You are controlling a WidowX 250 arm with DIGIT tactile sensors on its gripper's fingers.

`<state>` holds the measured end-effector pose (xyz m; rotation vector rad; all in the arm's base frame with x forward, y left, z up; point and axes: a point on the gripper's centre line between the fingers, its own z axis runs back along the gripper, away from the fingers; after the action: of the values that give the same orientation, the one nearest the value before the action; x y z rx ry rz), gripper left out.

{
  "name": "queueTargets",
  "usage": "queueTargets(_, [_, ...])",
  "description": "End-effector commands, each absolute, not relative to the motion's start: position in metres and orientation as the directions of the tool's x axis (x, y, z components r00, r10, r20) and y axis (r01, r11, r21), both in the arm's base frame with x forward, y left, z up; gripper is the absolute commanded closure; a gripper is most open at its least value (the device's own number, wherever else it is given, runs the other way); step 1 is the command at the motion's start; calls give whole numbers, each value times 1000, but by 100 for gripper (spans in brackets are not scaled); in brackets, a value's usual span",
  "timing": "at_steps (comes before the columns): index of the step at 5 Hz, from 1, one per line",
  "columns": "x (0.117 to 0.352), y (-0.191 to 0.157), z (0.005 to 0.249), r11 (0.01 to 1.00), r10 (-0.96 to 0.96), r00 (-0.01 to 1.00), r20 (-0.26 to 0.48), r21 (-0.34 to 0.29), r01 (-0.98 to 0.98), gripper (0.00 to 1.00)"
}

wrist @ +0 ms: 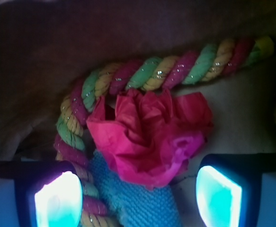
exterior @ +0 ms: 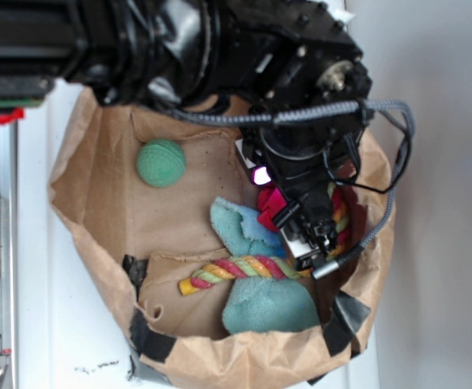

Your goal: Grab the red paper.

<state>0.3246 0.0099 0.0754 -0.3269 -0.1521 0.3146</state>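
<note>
The claw (wrist: 138, 196) hangs spread wide and empty over the crumpled bright red wad of thin paper (wrist: 149, 139), which sits dead ahead between its two pads, nestled inside the twisted red-yellow-green rope's (wrist: 175, 71) curve.

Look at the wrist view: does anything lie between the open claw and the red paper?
Nothing covers the red paper; it sits exposed between the claw fingers. The twisted rope curves around its far side and the teal cloth lies just beneath its near edge, so either could be pinched too.
</note>
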Motion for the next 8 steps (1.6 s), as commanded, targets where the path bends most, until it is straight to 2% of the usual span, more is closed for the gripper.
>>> queueTargets(1, [332,-2,85,927,271,949,164,-311,-211,0])
queueTargets(4, [332,-2,85,927,271,949,164,-311,-211,0])
queueTargets(6, [329,-3,55,940,243,961,128,-277,-201,0])
queueTargets(8, [331,-7,49,955,209,966,149,-244,-169,0])
